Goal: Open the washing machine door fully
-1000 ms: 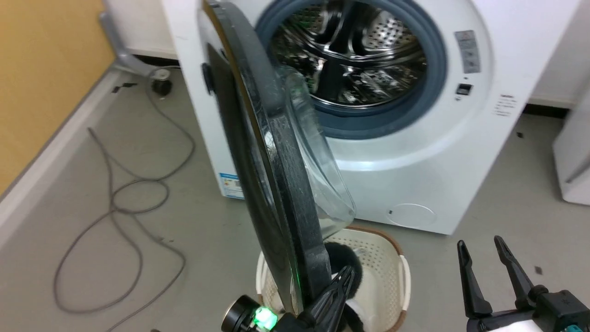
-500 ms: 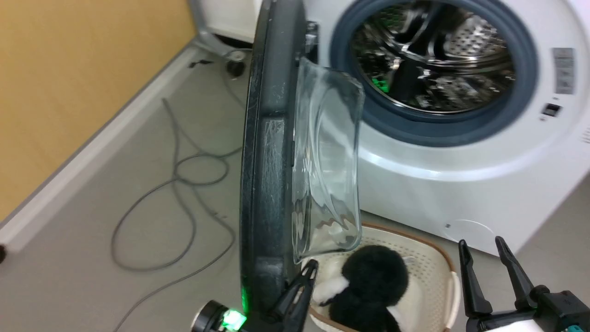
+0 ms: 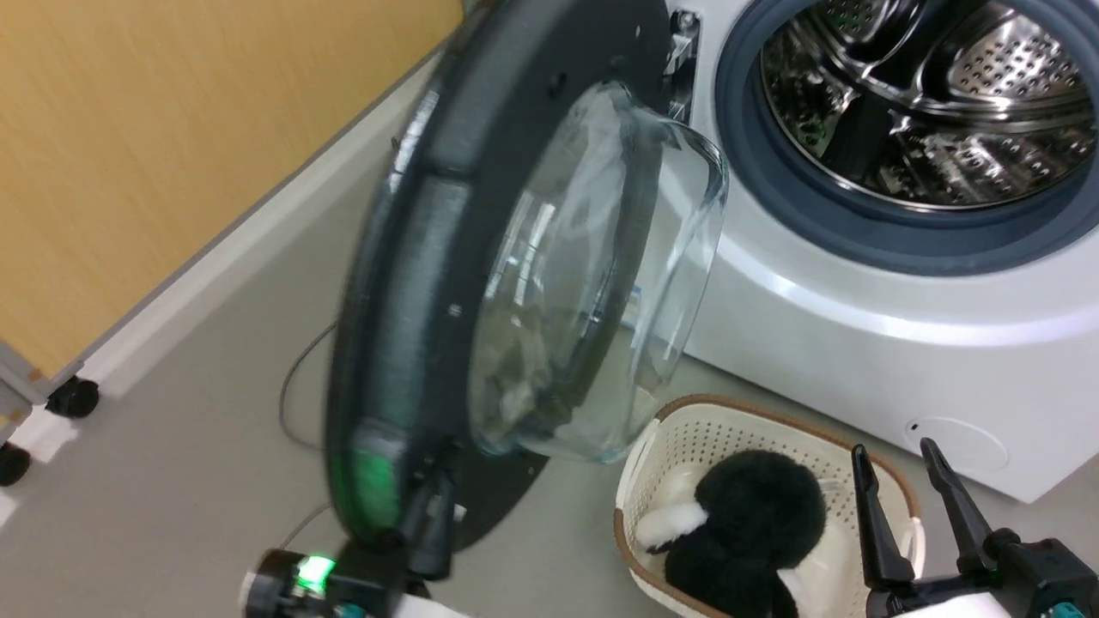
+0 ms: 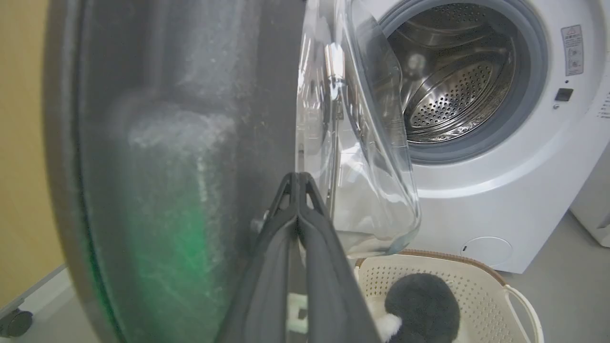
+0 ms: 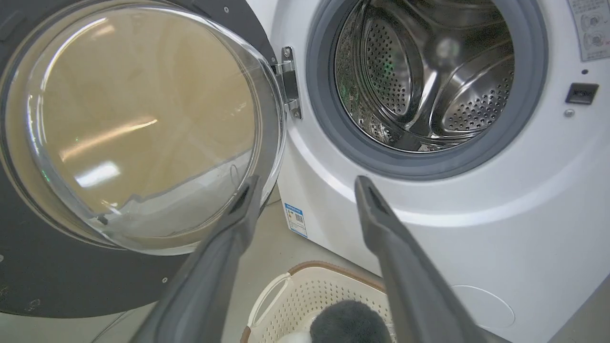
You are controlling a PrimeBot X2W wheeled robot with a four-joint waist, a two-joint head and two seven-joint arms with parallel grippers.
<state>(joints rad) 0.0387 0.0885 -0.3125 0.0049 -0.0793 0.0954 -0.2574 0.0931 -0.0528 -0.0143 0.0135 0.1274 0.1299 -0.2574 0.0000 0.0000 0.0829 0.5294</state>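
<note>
Washing machine door (image 3: 410,257) ajar, L pincer (image 4: 298,177) closed beside it

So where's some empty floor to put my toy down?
The grey floor between the door and the yellow wall is bare, apart from a thin cable. It's crowded between the door, the basket and the washing machine.

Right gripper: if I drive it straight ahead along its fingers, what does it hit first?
The right gripper would likely meet the white front of the washing machine first, just below the grey gasket; the door lies beside that line. Depth is unclear.
</note>
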